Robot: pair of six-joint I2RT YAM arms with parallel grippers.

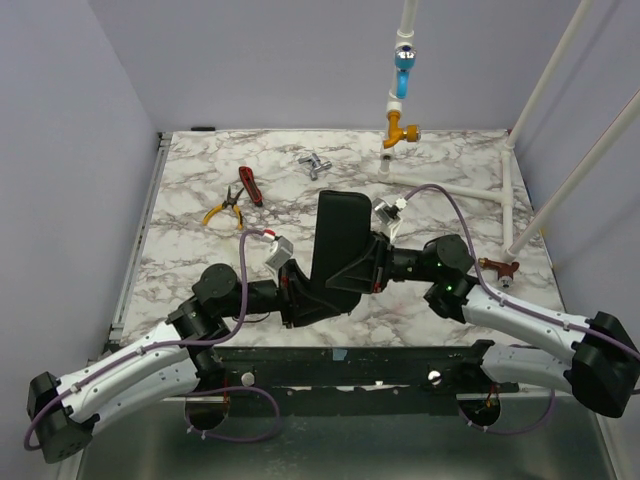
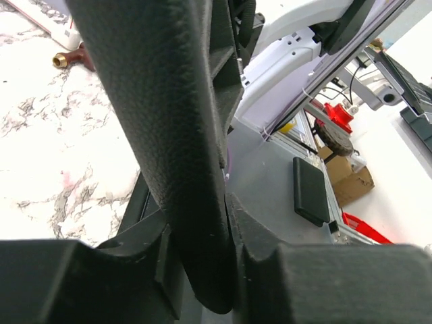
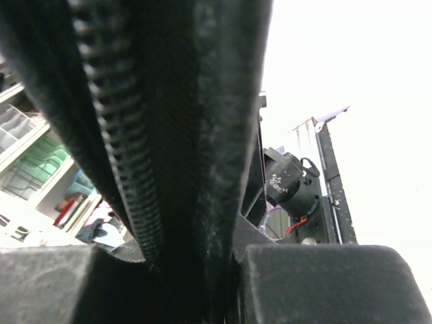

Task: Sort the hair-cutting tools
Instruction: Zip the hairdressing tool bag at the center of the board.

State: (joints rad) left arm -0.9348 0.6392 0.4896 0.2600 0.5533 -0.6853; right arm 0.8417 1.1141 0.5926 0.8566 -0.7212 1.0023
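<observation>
A black zip case (image 1: 340, 245) is upright in the air above the middle of the marble table (image 1: 200, 270), held from both sides. My left gripper (image 1: 300, 292) grips its lower left end; in the left wrist view both fingers press the case's rounded edge (image 2: 175, 135), and the gripper (image 2: 199, 233) is part open. My right gripper (image 1: 377, 264) holds the right side; in the right wrist view the gripper (image 3: 196, 239) is shut on the zipper edge of the case (image 3: 169, 135). The hair-cutting tools are out of view.
Yellow-handled pliers (image 1: 222, 210) and a red-handled tool (image 1: 250, 186) lie at the back left, a small silver metal piece (image 1: 314, 166) behind the case. A brown fitting (image 1: 497, 266) lies at the right. White pipes (image 1: 450, 188) and an orange valve (image 1: 401, 130) stand at the back right.
</observation>
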